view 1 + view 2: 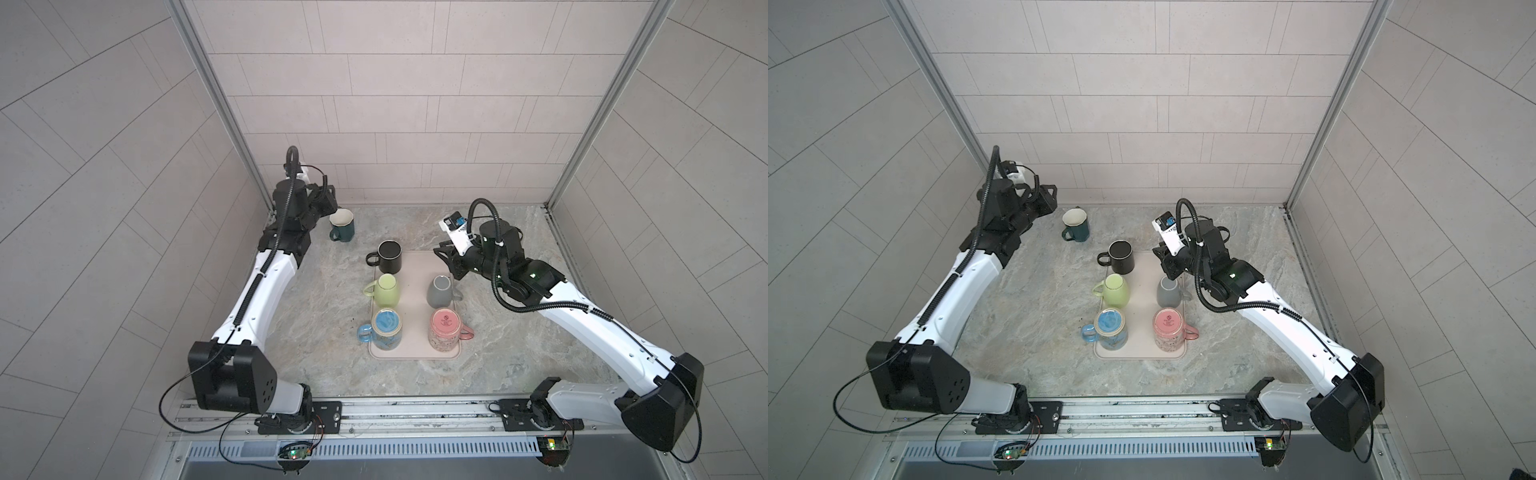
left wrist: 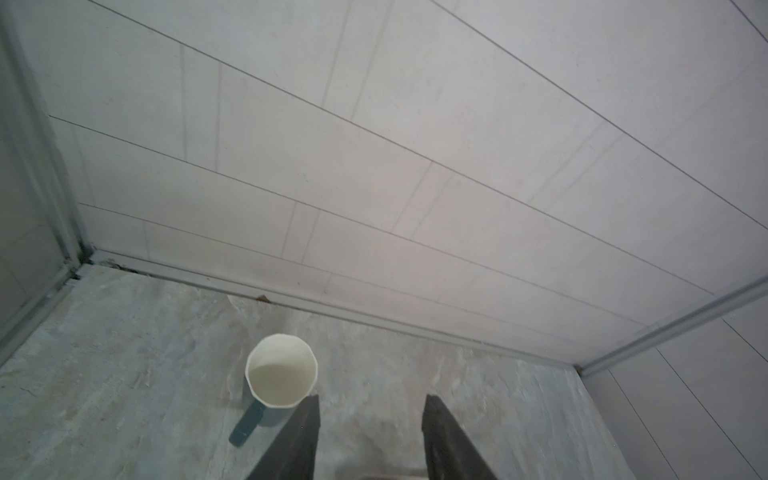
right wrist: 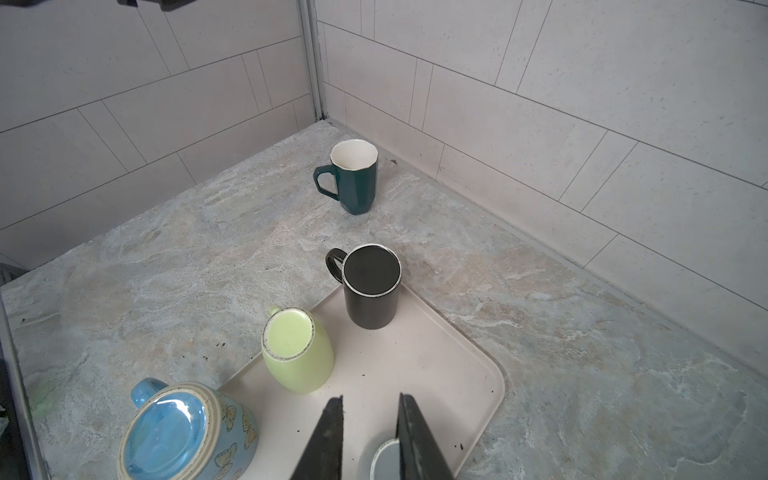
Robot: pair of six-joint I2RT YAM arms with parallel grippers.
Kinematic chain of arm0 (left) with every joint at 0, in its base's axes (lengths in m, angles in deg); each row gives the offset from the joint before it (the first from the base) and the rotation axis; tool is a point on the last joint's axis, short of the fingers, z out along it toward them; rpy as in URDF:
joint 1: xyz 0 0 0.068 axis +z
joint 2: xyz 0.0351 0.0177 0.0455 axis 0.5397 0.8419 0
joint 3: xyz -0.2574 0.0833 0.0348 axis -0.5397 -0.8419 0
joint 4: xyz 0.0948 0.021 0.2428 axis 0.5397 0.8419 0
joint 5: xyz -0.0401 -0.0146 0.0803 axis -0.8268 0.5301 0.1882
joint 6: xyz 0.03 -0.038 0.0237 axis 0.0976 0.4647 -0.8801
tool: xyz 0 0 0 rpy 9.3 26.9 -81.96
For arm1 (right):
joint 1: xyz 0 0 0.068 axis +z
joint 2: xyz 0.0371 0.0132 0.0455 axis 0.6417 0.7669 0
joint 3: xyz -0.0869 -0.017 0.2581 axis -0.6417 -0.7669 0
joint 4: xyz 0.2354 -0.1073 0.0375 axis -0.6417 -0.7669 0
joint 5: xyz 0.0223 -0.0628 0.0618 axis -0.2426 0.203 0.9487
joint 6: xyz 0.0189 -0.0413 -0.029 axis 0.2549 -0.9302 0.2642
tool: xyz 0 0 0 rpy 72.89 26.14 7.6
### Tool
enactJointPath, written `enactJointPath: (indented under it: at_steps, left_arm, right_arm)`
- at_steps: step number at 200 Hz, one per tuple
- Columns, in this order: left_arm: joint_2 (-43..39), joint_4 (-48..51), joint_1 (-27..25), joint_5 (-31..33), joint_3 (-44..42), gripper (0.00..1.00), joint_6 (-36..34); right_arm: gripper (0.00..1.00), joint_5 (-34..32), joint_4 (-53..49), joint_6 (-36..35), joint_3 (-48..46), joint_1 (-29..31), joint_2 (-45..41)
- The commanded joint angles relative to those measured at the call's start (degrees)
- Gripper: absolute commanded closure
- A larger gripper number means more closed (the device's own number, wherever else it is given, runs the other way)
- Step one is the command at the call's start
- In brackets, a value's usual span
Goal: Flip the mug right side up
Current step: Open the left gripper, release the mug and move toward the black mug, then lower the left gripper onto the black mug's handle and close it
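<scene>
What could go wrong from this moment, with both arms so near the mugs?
1. The left fingers stand open close beside the upright teal mug; a sideways move could knock it over.
2. The right fingers partly hide the grey mug below them; a grasp that is off centre may slip during the turn.
3. The green mug and pink mug stand near it on the tray; swinging the grey mug could strike them.

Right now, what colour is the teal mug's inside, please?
The mug is cream inside; left wrist view.
</scene>
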Motion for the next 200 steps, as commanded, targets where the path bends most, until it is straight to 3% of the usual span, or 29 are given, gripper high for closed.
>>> enactJointPath:
  at_steps: [1, 20, 58, 95, 145, 176, 200]
  left_arm:
    - [3.6, 25.7, 0.3, -14.2, 2.4, 0.55, 8.3]
    - [4.8, 26.0, 0.6, -21.0, 1.7, 0.54, 17.3]
    - [7.9, 26.6, 0.7, -27.3, 1.3, 0.51, 31.9]
    - [10.7, 14.6, 0.7, -33.2, -5.7, 0.52, 50.4]
    - [12.2, 16.9, 0.7, -24.8, -7.1, 0.58, 60.8]
    - [16.9, 18.5, 0.6, -26.1, -4.3, 0.58, 64.3]
    - [21.8, 20.0, 0.2, -29.7, -1.3, 0.67, 64.9]
  right_arm:
    - [0.75, 1.1, -1.1, 1.9, 1.4, -0.2, -0.1]
    - [0.75, 1.4, -1.5, 2.7, 1.8, -0.2, 0.2]
    - [0.74, 1.6, -2.1, 3.5, 2.0, -0.3, 0.6]
    - [0.74, 2.2, -2.4, 3.7, 2.0, -0.5, 0.9]
    - [0.74, 3.6, -2.6, 3.9, 2.3, -1.3, 2.0]
    - [0.74, 4.4, -2.7, 3.9, 2.3, -2.2, 2.7]
    - [0.73, 5.1, -2.9, 4.0, 2.4, -3.0, 3.2]
